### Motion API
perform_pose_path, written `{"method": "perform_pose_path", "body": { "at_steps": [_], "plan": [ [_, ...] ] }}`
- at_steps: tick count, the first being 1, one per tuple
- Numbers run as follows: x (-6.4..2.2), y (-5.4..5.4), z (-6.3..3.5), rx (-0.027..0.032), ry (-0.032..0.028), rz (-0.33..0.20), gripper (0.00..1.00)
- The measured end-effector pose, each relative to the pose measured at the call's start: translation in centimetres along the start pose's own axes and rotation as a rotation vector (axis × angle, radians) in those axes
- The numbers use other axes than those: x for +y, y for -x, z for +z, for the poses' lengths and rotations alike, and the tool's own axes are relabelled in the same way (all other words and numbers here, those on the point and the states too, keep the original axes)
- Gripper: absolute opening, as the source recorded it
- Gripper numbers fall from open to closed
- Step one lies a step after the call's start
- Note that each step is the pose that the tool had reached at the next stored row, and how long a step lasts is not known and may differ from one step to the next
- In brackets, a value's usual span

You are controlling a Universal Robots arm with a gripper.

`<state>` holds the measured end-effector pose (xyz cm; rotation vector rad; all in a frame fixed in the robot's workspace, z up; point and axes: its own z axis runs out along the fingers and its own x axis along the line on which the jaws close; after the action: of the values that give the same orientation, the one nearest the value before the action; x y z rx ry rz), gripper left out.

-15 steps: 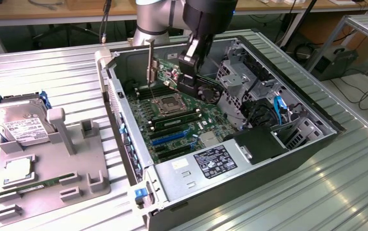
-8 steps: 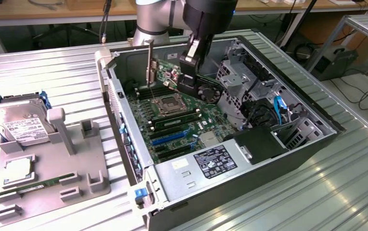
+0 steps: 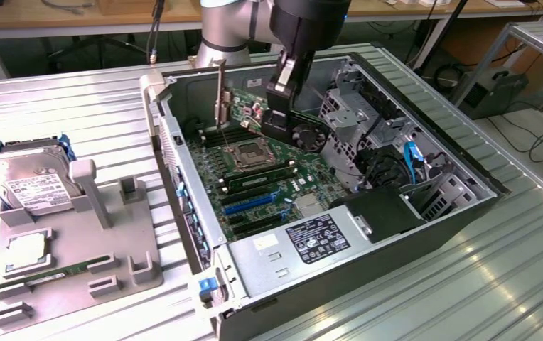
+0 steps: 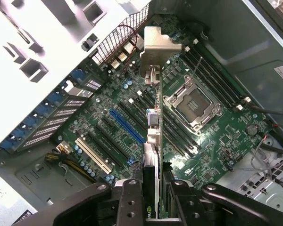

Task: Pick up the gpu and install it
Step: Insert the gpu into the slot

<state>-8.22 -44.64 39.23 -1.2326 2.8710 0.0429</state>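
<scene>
Wrist view: claw (image 4: pixel 153 200) pinching the gpu (image 4: pixel 153 136) near its middle, the card edge-on between its fingers.
gpu pose: upright on its long edge, hanging above the motherboard (image 4: pixel 212 136); its silver bracket (image 4: pixel 159 42) is at the end away from the fan.
Exterior view: claw inside the open case (image 3: pixel 414 234); bracket hangs at 9 o'clock from it.
Hard drive (image 3: pixel 25 186): at 9 o'clock from the case, in a grey holder (image 3: pixel 110 263) on the bench (image 3: pixel 82 106).
</scene>
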Motion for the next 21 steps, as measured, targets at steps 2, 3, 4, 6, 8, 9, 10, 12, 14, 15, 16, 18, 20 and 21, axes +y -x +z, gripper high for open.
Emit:
{"method": "perform_pose_path", "body": {
  "at_steps": [2, 3, 4, 6, 8, 9, 10, 12, 14, 15, 16, 18, 20, 21],
  "plan": [
    [0.00, 0.00, 0.00, 0.0001, 0.0002, -0.007, 0.26],
    [0.00, 0.00, 0.00, 0.0002, 0.0003, -0.010, 0.26],
    [0.00, 0.00, 0.00, 0.0002, 0.0004, -0.016, 0.26],
    [0.00, 0.00, 0.00, 0.0004, 0.0006, -0.024, 0.26],
    [0.00, 0.00, 0.00, 0.0006, 0.0009, -0.036, 0.26],
    [0.00, 0.00, 0.00, 0.0007, 0.0011, -0.040, 0.26],
    [-0.01, 0.00, 0.00, 0.0007, 0.0011, -0.044, 0.26],
    [0.00, 0.00, 0.00, 0.0009, 0.0014, -0.053, 0.26],
    [0.00, 0.00, 0.00, 0.0011, 0.0017, -0.065, 0.26],
    [-0.01, 0.01, 0.00, 0.0012, 0.0018, -0.069, 0.26],
    [-0.01, 0.01, 0.00, 0.0013, 0.0019, -0.073, 0.26],
    [-0.01, 0.01, 0.00, 0.0015, 0.0022, -0.084, 0.26],
    [-0.01, 0.01, 0.00, 0.0017, 0.0024, -0.093, 0.26],
    [-0.01, 0.01, 0.00, 0.0018, 0.0025, -0.097, 0.26]
  ]
}}
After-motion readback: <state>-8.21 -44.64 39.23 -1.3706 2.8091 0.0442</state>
